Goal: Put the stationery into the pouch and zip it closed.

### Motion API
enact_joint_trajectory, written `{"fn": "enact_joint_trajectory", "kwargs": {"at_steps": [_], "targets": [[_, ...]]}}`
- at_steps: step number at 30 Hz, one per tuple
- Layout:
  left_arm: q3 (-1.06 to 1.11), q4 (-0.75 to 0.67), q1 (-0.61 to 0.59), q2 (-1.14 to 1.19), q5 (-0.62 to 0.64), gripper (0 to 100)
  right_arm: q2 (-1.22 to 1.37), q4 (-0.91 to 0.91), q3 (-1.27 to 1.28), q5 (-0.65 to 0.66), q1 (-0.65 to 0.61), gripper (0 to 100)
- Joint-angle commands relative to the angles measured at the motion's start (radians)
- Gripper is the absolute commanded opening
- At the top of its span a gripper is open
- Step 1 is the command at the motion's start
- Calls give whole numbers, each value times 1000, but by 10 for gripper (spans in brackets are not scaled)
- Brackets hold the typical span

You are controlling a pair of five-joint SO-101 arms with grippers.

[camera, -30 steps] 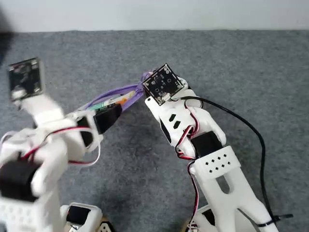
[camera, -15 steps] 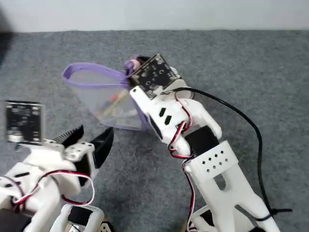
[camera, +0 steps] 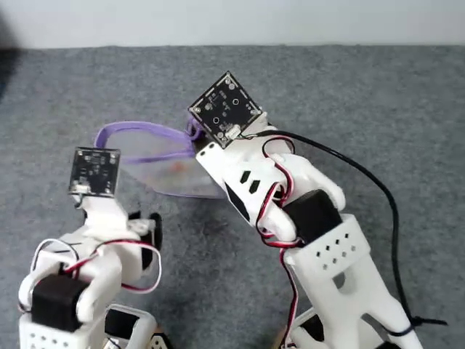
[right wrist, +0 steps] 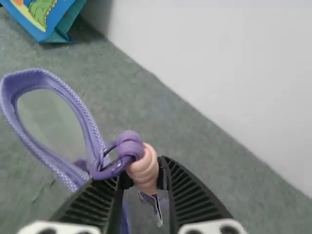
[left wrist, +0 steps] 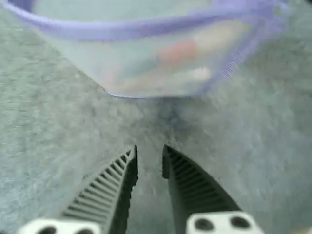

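Found right gripper (right wrist: 141,176) clamped on pink-and-purple zip pull (right wrist: 145,168) of clear purple-edged pouch (camera: 163,173), left gripper (left wrist: 149,152) narrowly parted; judged pouch needed anchoring.

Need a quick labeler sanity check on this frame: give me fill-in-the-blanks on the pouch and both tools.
1. The right tool is shut on the pink rubber ____ of the clear plastic pouch with purple zip trim.
2. The pouch's mouth is ____.
3. The colourful stationery lies ____ the pouch.
4. The left tool holds ____.
Missing words: zipper pull; open; inside; nothing.
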Motion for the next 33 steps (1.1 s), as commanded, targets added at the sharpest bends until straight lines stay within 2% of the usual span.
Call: {"fn": "enact_joint_trajectory", "kwargs": {"at_steps": [1,4,8,17,26,29,33], "targets": [[25,-115,-110,-2,-11,76,-54,139,-118,-17,-7,8],[62,-229,-153,0,-11,76,-61,259,-155,-17,-7,8],[82,-370,-143,5,-2,76,-61,371,-173,-18,10,8],[-41,-572,40,279,126,76,-61,522,-169,-20,104,8],[-306,-635,210,615,130,77,-64,756,-167,-21,248,8],[-383,-634,272,703,129,77,-94,826,-167,-21,255,8],[-421,-618,330,756,129,77,-157,826,-133,-12,257,8]]}}
